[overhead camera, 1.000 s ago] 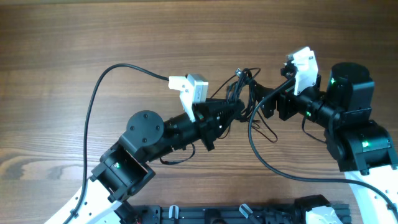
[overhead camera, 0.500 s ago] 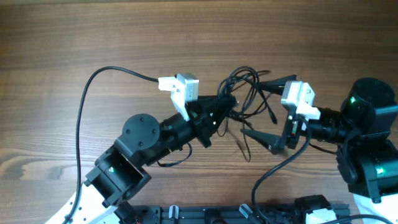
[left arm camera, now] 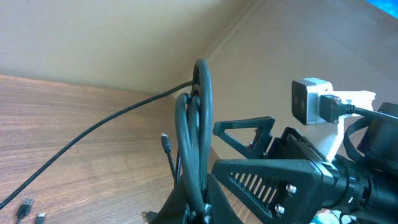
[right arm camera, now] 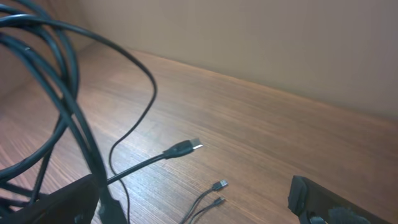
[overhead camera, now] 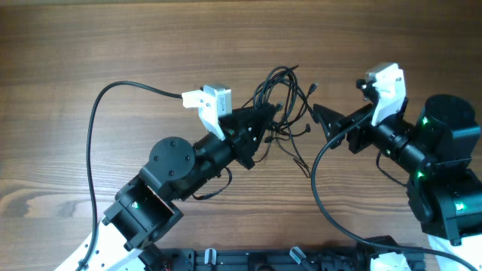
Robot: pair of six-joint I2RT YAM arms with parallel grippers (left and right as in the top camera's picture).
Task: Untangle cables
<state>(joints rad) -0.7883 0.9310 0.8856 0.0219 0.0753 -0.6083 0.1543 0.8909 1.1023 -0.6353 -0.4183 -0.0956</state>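
Since the earlier frame, the right gripper (overhead camera: 320,117) has risen slightly, staying just beside the tangle on the right, with its wrist camera (overhead camera: 384,81) on top. The left gripper (overhead camera: 265,120) has shifted slightly left, carrying the tangle with it.

The left gripper's fingers are closed on the cables (overhead camera: 280,94), which lie above the middle of the table (overhead camera: 113,38). In the overhead view, the loops fan from the grip point toward the far edge. Loose strands trail the opposite way, toward the near edge, so the long axis runs roughly far to near.

In the left wrist view, the cables (left arm camera: 200,124) stand as a tall narrow loop, upright above the clamped fingertips.

The right gripper (right arm camera: 196,202) has its fingers spread wide and grips nothing. In its own view, the loops fill the left side. One plug end (right arm camera: 183,148) hangs above the wood pointing right, with two small tips (right arm camera: 217,185) nearby, also pointing right.
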